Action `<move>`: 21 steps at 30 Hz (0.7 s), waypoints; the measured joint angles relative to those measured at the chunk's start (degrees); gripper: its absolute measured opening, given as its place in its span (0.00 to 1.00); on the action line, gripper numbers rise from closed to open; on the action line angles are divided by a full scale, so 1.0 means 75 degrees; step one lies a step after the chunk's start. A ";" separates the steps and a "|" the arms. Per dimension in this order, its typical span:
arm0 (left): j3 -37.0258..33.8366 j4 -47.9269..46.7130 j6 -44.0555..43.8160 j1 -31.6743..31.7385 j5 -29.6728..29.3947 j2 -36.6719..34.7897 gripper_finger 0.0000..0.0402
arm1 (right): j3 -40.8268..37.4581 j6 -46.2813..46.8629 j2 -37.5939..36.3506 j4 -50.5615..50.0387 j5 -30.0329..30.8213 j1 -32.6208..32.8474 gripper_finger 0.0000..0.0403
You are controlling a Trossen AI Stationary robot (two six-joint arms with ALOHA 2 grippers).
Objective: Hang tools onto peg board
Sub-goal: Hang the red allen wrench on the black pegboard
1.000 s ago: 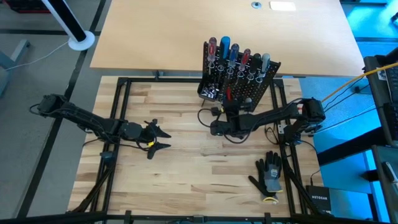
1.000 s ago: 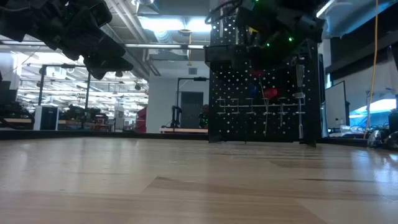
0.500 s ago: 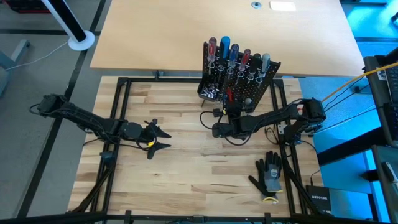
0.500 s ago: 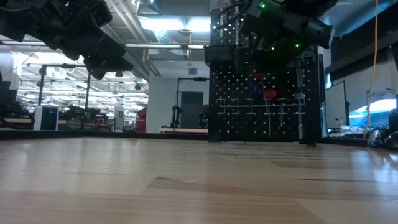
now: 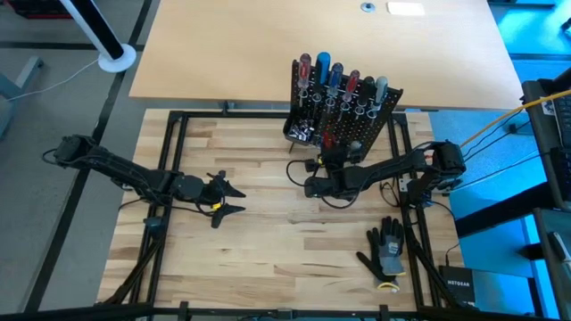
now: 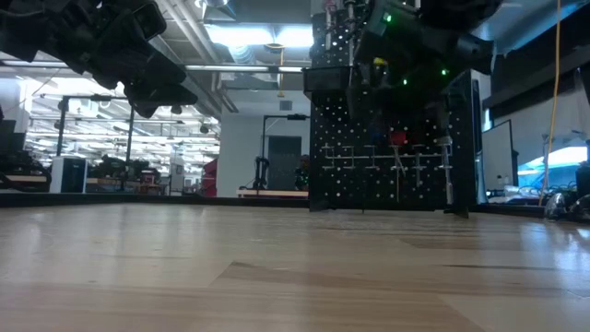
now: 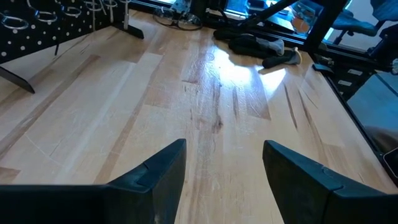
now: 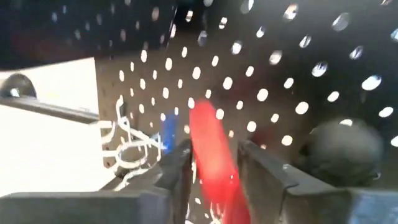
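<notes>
The black peg board stands at the table's far side, with several red, blue and grey-handled tools in its top row of wire rings. My right gripper is right in front of its face, opening around a red-handled tool. That tool also shows in the high view and the low view. A blue tool and silver wire rings show just beyond it. My left gripper hovers open and empty over the table's left middle, and its fingers frame bare wood in the left wrist view. My right gripper is opening its two fingers around the tool's red handle. The fingers come from the table's right side and point at the peg board. The handle's free end reaches past the fingertips, close to the board's perforated face. The tool is clear of the table.
A black-and-grey work glove lies at the near right, and it also shows in the left wrist view. Cables loop by the board's foot. A dark box sits at the near right corner. Open wood lies between the arms.
My right gripper has shifted only slightly in front of the peg board and is opening around the red-handled tool.
</notes>
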 joint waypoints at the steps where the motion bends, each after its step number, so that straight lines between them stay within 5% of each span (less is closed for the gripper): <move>1: 0.0000 -0.0005 -0.0001 -0.0002 0.0000 -0.0002 0.51 | 0.0004 0.0000 -0.0014 0.0017 0.0017 0.0000 0.31; 9: 0.0000 0.0002 -0.0003 0.0000 0.0000 -0.0001 0.51 | 0.0148 -0.0040 -0.0045 0.0059 0.0182 0.0130 0.45; 21: 0.0000 -0.0007 -0.0003 0.0000 0.0000 0.0000 0.51 | 0.1105 -0.1759 -0.0054 0.0053 0.0402 0.0653 0.46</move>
